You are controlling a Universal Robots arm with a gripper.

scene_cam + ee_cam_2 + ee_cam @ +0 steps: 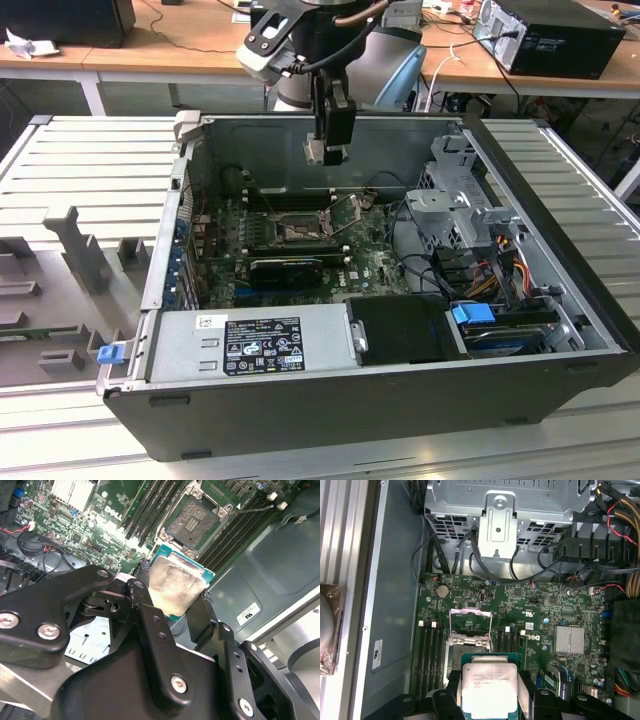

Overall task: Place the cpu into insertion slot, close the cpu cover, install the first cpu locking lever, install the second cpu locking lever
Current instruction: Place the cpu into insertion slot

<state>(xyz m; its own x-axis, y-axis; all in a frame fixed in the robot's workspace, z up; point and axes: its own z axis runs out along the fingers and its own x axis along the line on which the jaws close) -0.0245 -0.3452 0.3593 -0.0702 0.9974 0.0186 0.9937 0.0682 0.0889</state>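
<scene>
My gripper [328, 152] hangs above the open computer case, over the back of the motherboard, shut on the cpu [175, 582]. In both wrist views the cpu's pale silver top and green edge sit between the black fingers [452, 682]. The insertion slot [297, 232] lies below and slightly forward of the gripper, dark and square with a metal rim, and nothing sits in it [196, 522]. The cpu cover [470, 620] stands swung up at one side of the slot [467, 645]. A thin wire lever [255, 510] sticks out beside the slot.
Black memory slots [155, 505] flank the slot on both sides. A black graphics card [285, 268] lies in front of it, then the power supply [250, 345]. A metal drive cage [460, 190] with cables fills the exterior view's right. A silver heatsink [569, 640] sits on the board.
</scene>
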